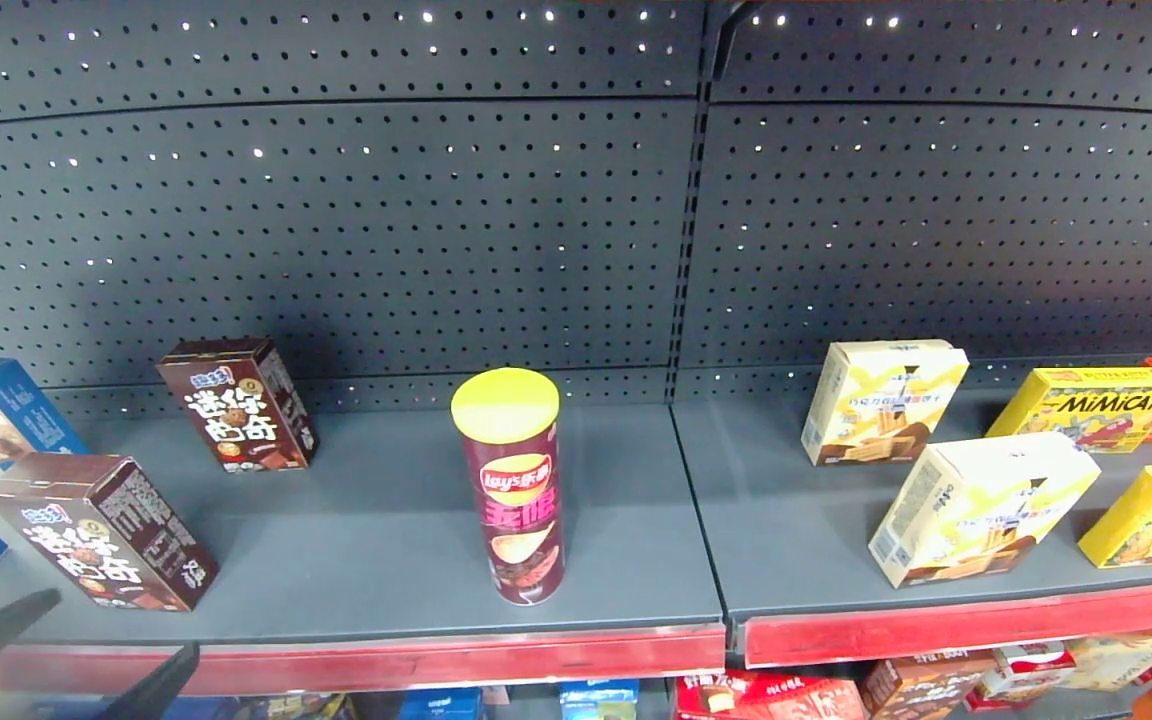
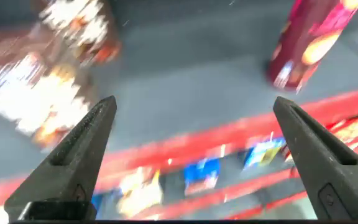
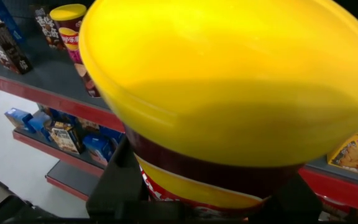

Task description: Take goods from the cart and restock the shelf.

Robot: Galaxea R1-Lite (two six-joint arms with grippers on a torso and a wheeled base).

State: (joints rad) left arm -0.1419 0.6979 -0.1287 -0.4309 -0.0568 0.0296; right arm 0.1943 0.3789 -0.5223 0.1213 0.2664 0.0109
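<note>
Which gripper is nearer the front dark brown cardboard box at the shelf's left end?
Left. The left gripper hovers just before that box; right gripper, holding a yellow-lidded maroon can, sits farther off.

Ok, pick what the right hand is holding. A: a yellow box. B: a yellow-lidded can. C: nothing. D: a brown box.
B: in the right wrist view the right hand is closed around a yellow-lidded can with a dark red body below the lid.
</note>
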